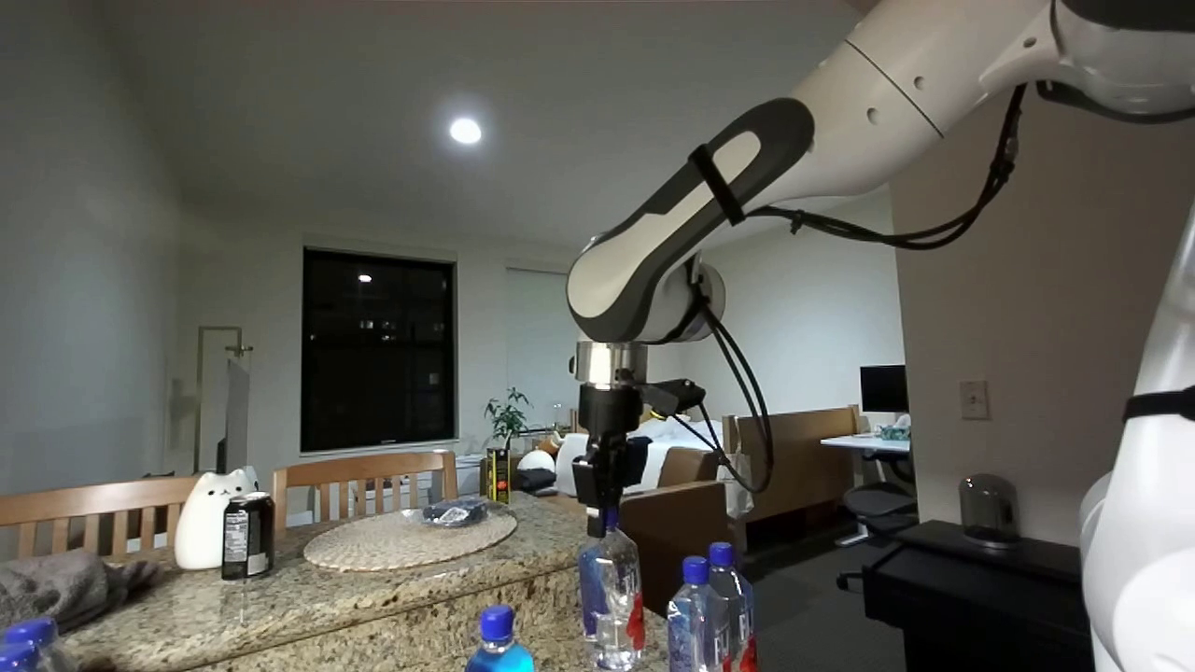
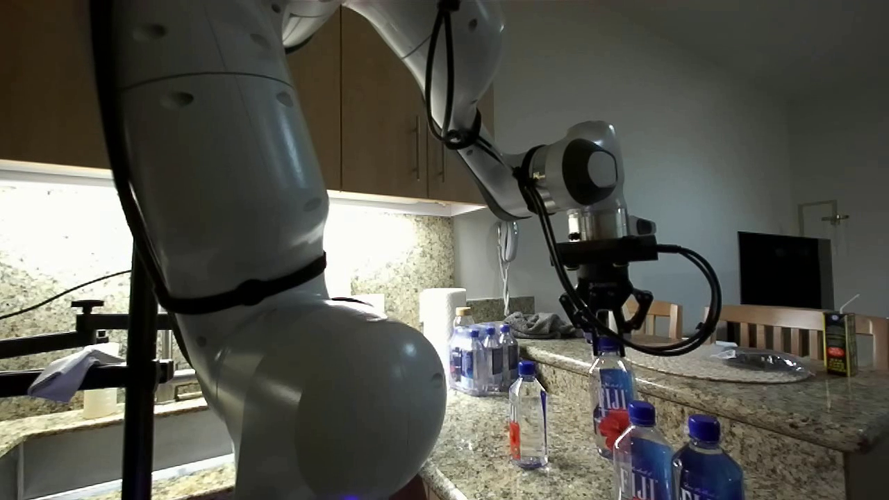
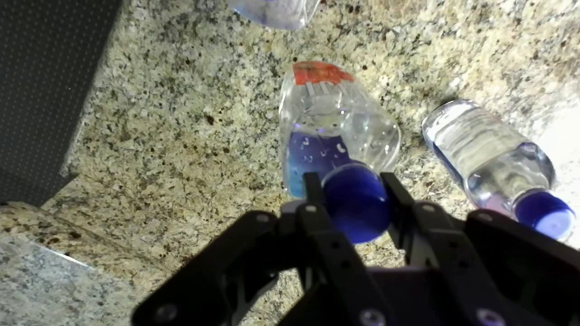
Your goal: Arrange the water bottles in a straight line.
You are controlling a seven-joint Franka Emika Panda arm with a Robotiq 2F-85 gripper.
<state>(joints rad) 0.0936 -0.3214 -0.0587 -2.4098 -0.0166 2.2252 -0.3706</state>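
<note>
— Grip status?
— My gripper (image 3: 352, 190) is clamped on the blue cap (image 3: 357, 208) of one upright water bottle (image 2: 611, 389).
— Bottle's location?
— At the granite counter (image 3: 158, 136), between a lone bottle (image 2: 529, 423) and a pair of bottles (image 1: 717, 616) in both exterior views. Base contact: I cannot tell.

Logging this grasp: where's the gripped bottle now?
In the wrist view, the gripped bottle is right of centre, its blue cap in the gripper; another bottle is to its right, part of a third bottle at the top edge.
</note>
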